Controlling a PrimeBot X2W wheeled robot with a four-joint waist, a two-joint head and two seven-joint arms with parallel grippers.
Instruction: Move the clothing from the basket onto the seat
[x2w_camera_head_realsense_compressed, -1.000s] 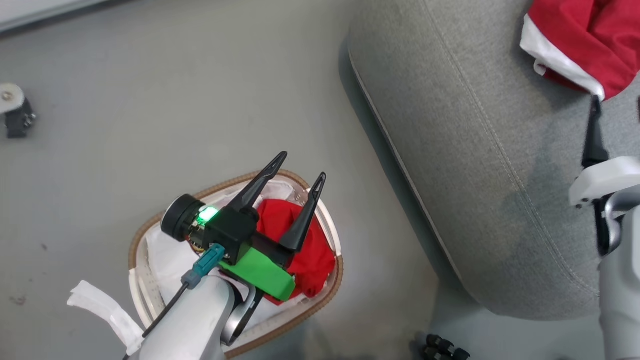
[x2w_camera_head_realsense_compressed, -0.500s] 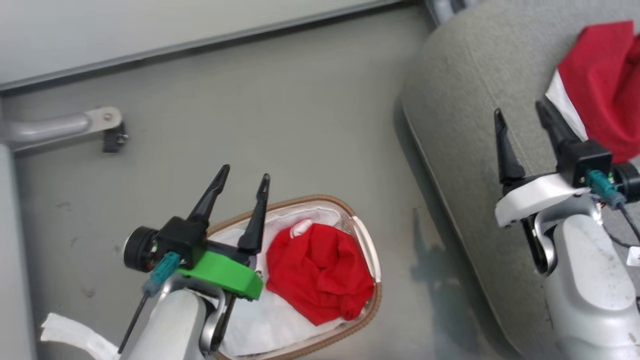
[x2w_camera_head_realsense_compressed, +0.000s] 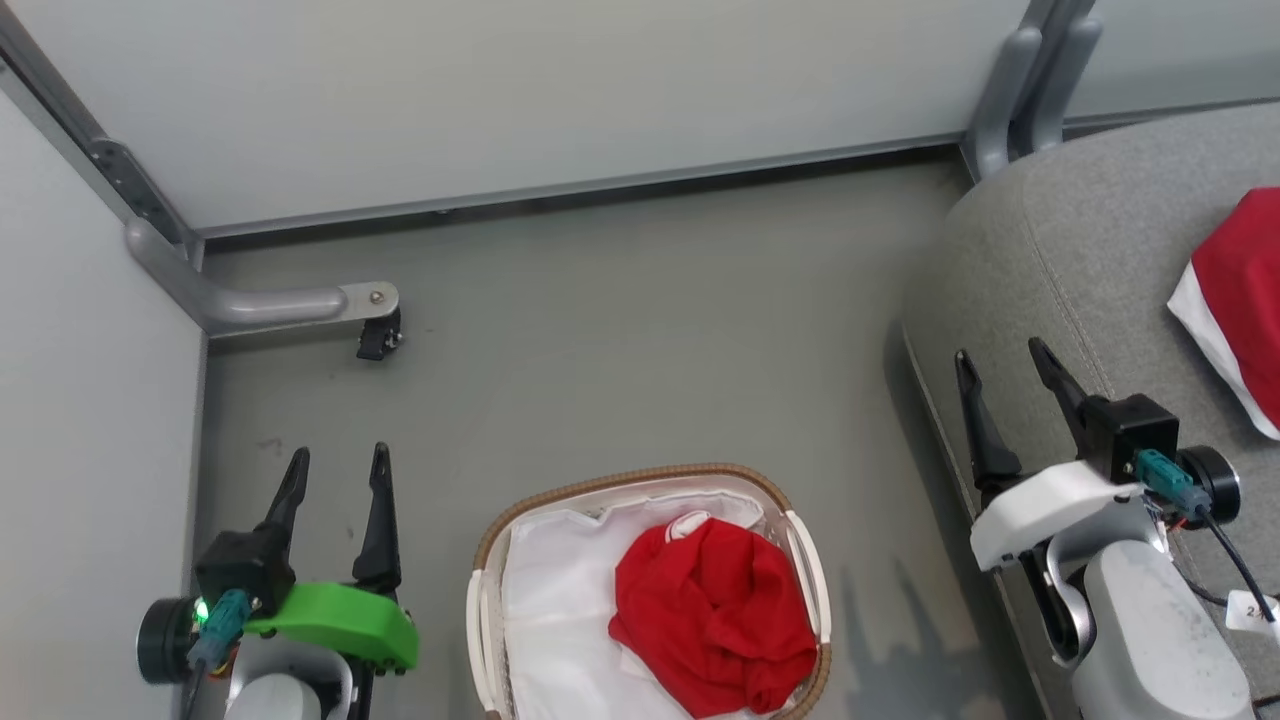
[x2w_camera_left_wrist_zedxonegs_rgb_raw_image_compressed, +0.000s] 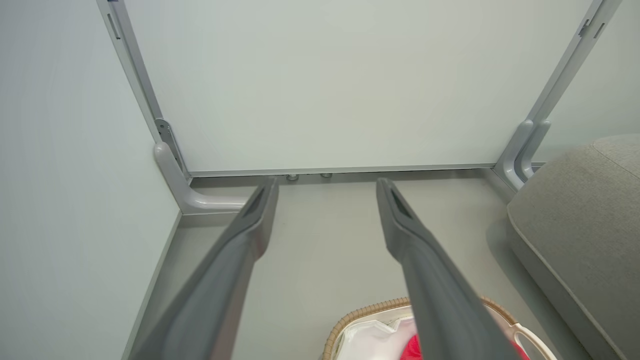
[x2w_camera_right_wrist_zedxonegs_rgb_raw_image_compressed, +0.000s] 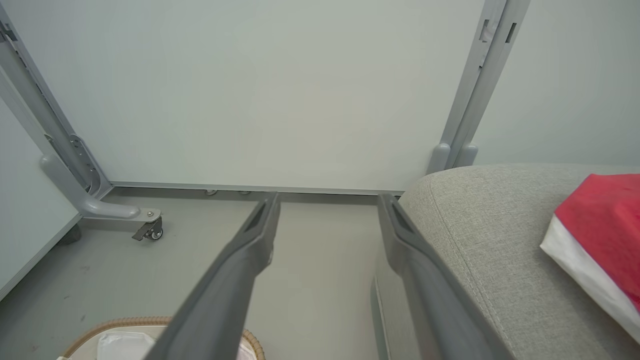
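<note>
Grey seat (x2w_camera_head_realsense_compressed: 1080, 260) along the right of the head view, with one red, white-trimmed piece (x2w_camera_head_realsense_compressed: 1240, 290) already lying on it near the picture's right edge. Oval basket (x2w_camera_head_realsense_compressed: 620, 478) on the floor (x2w_camera_head_realsense_compressed: 620, 330), low in the middle, just left of the seat's rounded corner and not touching it. Its long axis seems to run roughly left to right, though the near side is cut off by the frame.

Clothing (x2w_camera_head_realsense_compressed: 715, 610) bunched in the basket's right half, on the white liner (x2w_camera_head_realsense_compressed: 555, 600). A rumpled heap with no clear long axis of its own.

Left gripper (x2w_camera_head_realsense_compressed: 340, 453) over bare floor left of the basket, jaws spread wide, nothing between them. Right gripper (x2w_camera_head_realsense_compressed: 1000, 350) over the seat's front edge, jaws likewise wide apart and empty.

Heap between the two arms: back toward the robot and rightward from the left gripper, back and leftward from the right one. About equally far from either, by the look of it, though on the basket's seat side, which probably favours the right arm. Either way, fingertips well beyond the basket's far rim, so calls for drawing back, swinging inward and dropping down.
</note>
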